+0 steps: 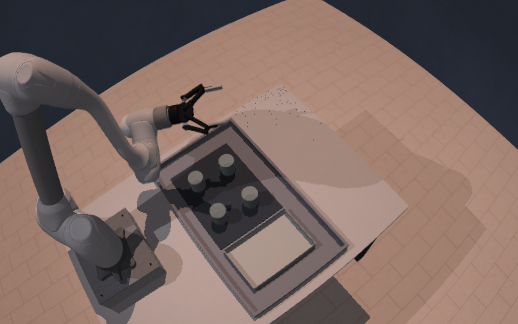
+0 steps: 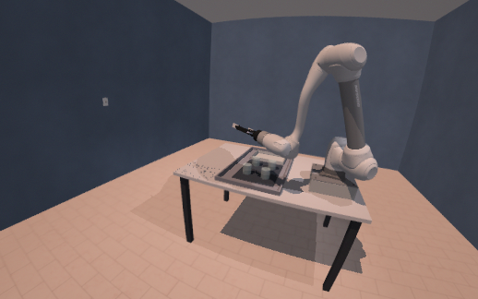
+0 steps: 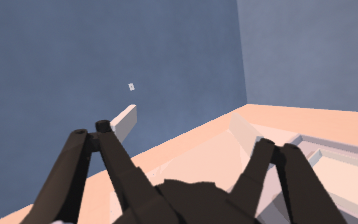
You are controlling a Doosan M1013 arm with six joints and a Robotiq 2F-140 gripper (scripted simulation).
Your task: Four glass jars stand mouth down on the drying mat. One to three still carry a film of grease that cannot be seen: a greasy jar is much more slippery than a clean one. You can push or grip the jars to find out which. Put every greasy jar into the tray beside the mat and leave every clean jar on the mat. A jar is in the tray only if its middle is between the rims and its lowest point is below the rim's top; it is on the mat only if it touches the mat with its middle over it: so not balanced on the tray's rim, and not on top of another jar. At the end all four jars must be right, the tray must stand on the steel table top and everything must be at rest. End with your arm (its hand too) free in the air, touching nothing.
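Observation:
Four glass jars stand mouth down on the dark drying mat (image 1: 222, 192): one at the back left (image 1: 196, 180), one at the back right (image 1: 226, 164), one at the front left (image 1: 218, 213) and one at the front right (image 1: 249, 196). The pale tray (image 1: 270, 248) lies beside the mat, empty. My gripper (image 1: 207, 107) is open and empty, held high above the far end of the steel surround, pointing away from the jars. In the wrist view the open fingers face the blue wall, with no jar in sight. The side view shows the gripper (image 2: 240, 127) above the table.
A raised steel frame (image 1: 295, 200) surrounds the mat and tray. The arm's base (image 1: 117, 265) stands at the table's near left corner. The table edge runs to the right of the frame.

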